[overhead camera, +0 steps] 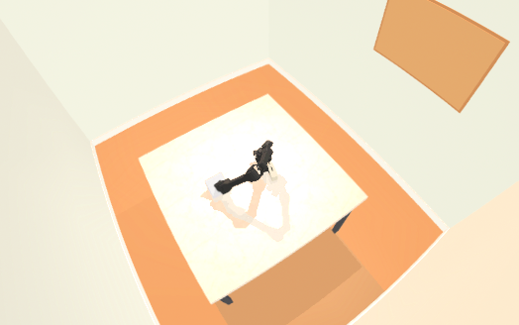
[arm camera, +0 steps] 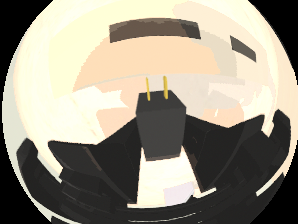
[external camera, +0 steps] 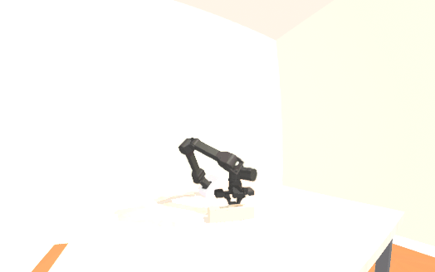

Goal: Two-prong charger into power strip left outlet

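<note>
My gripper (arm camera: pixel 157 117) is shut on the dark grey charger (arm camera: pixel 160 134), which sits between the two black fingers in the wrist view. Its two gold prongs (arm camera: pixel 148 90) (arm camera: pixel 166 88) point away from me, side by side, and show against a pale surface. I cannot tell whether their tips touch it. In the top and exterior views the gripper and charger are too small to make out for certain. A pale lavender block (overhead camera: pixel 211 184) lies under one end of the arm, and a cream box (overhead camera: pixel 272 172) (external camera: pixel 230 214) is at the other. No outlet can be made out, so I cannot tell the power strip for certain.
The black arm (overhead camera: pixel 241 178) (external camera: pixel 209 152) bends over the pale table (overhead camera: pixel 198 258) (external camera: pixel 311 245), with its shadows spread across the top. A lavender patch (arm camera: pixel 178 192) shows low between the fingers in the wrist view. An orange board (overhead camera: pixel 441 50) hangs on the wall.
</note>
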